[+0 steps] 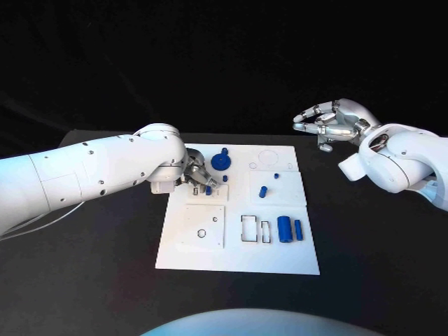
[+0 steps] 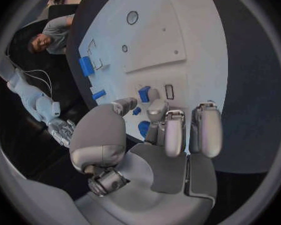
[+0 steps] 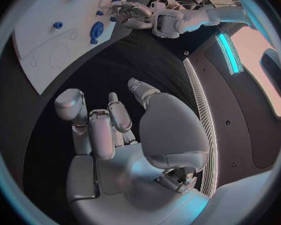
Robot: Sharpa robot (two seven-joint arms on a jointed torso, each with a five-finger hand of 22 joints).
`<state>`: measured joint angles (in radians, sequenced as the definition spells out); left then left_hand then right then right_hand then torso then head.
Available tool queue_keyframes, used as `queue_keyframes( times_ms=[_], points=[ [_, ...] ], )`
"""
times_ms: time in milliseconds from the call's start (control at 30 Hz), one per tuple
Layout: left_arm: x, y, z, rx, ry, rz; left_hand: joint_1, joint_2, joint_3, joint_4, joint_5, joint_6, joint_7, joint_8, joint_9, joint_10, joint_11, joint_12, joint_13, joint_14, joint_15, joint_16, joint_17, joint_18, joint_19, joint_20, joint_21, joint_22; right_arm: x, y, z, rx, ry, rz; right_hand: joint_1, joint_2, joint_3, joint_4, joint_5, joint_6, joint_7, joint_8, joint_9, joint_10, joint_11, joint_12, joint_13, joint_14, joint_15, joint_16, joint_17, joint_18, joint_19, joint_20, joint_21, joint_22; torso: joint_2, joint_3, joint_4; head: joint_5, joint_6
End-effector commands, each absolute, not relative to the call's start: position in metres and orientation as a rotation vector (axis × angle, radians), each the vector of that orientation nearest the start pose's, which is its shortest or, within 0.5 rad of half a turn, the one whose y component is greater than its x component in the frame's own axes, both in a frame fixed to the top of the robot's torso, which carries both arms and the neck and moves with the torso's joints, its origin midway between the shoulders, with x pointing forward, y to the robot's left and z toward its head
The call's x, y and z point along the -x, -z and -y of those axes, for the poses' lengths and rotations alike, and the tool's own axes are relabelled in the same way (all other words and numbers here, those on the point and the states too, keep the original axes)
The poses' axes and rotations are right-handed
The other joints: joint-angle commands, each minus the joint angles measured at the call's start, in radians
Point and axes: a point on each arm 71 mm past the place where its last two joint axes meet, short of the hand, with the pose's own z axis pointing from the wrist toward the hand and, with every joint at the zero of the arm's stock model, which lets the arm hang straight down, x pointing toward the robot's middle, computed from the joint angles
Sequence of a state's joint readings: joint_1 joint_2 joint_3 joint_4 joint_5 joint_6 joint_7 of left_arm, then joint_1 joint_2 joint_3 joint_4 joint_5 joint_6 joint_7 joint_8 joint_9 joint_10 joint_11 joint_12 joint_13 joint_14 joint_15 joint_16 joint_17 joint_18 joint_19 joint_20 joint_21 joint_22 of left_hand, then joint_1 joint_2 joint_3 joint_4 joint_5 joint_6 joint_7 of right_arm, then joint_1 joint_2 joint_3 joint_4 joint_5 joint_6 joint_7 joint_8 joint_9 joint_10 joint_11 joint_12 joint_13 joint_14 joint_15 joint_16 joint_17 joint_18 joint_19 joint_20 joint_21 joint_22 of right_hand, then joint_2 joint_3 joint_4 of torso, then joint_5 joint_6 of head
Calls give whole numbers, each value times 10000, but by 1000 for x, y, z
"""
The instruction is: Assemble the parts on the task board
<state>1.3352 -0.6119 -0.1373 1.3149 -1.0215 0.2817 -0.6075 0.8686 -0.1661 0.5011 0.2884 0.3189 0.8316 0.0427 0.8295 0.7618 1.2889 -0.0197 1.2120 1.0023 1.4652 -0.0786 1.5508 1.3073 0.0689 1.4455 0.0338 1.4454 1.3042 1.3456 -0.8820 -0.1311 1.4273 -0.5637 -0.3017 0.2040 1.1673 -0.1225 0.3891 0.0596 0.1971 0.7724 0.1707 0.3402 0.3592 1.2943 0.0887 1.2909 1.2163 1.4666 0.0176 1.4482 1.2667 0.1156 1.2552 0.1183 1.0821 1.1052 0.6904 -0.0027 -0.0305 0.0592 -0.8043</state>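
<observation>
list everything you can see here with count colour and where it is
task board: one, white, middle of the black table
table: one, black, under the board
round part: one, blue, far left area of the board
small parts: a few, blue, middle of the board
long parts: two, blue, side by side at the board's near right
left hand: one, silver, fingers down over the board's far left, by a small blue piece; grip unclear
right hand: one, silver, raised off the board's far right, fingers curled, holding nothing
</observation>
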Motion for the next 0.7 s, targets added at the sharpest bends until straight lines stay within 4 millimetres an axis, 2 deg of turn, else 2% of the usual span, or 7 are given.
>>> queue_keyframes(
  times_ms=[33,400,633,700],
  points=[
    [-514,215,-167,543,2493,-24524,83,11,-70,12,-42,47,12,-34,14,13,-58,44,-3,980,-46,34,2386,-124,8,-78,-36,-1,-515,148,251,-5237,-11286,-16155,-2,16,0,41,-46,-61,23,33,15,-10,-22,-53,-10,311,-71,-33,-8,76,-83,-17,-51,-8,4,3,2,1,4],
    [-515,212,-170,759,2575,-24293,93,16,-123,16,-72,60,8,-29,19,23,-61,56,15,978,-48,30,2380,-122,5,-79,-41,-8,-515,148,252,-5257,-11253,-16143,4,18,-1,42,-54,-62,22,37,17,-15,-24,-59,-19,304,-72,-48,-41,82,-98,-18,-78,-32,3,-8,0,-8,56],
    [-516,192,-172,1058,3116,-23914,174,19,-190,-3,-62,36,8,-42,23,-20,-61,10,-60,968,-51,6,2345,-119,0,-83,-49,-21,-516,148,253,-5279,-11204,-16128,4,18,-1,42,-54,-62,22,37,17,-15,-24,-59,-19,304,-72,-48,-41,82,-98,-18,-78,-32,-13,-3,-1,-28,108],
    [-517,182,-173,1172,3330,-23788,318,46,-321,9,-33,-144,64,-202,-33,-89,-23,-43,-136,958,-27,-14,2315,-120,-2,-78,-55,-22,-516,148,254,-5293,-11175,-16122,4,18,-1,42,-54,-62,22,37,17,-15,-24,-59,-19,304,-72,-48,-41,82,-98,-18,-78,-32,-14,2,7,-38,114]
  ],
)
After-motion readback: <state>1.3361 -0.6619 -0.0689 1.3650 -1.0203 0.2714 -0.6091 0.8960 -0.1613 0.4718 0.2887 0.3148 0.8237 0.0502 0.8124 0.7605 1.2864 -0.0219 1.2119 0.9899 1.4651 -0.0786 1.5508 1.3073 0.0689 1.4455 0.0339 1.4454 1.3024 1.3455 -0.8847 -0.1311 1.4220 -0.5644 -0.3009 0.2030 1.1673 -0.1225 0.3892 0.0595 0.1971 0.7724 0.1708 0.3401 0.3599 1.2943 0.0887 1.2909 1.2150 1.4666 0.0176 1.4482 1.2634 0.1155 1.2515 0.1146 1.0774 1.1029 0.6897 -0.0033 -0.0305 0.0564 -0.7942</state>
